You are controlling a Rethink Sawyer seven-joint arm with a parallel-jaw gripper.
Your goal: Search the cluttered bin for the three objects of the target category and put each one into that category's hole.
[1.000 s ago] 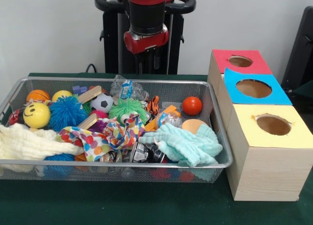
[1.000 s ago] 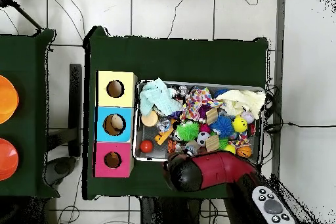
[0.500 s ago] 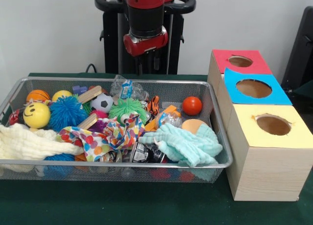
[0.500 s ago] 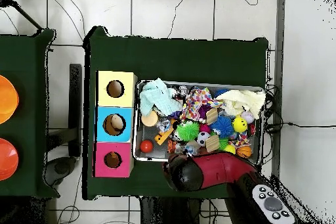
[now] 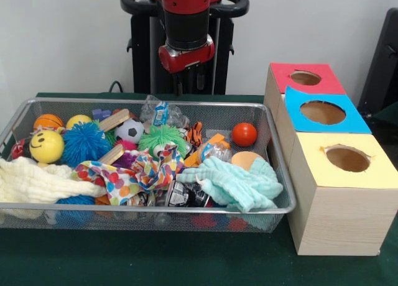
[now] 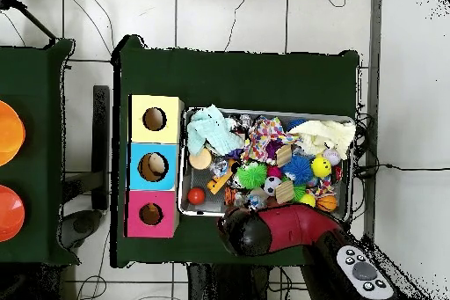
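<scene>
Sorting not begun, as far as we see
Bin full; we cannot tell the tool's state; holes apparently empty

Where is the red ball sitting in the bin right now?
In the front view the red ball lies at the bin's far right corner, behind the mint cloth, nearest the red-topped box.

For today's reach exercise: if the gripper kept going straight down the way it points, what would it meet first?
Probably the far rim of the wire bin or the crumpled clear wrapper just inside it; the gripper hangs above that edge, though depth is uncertain.
</scene>
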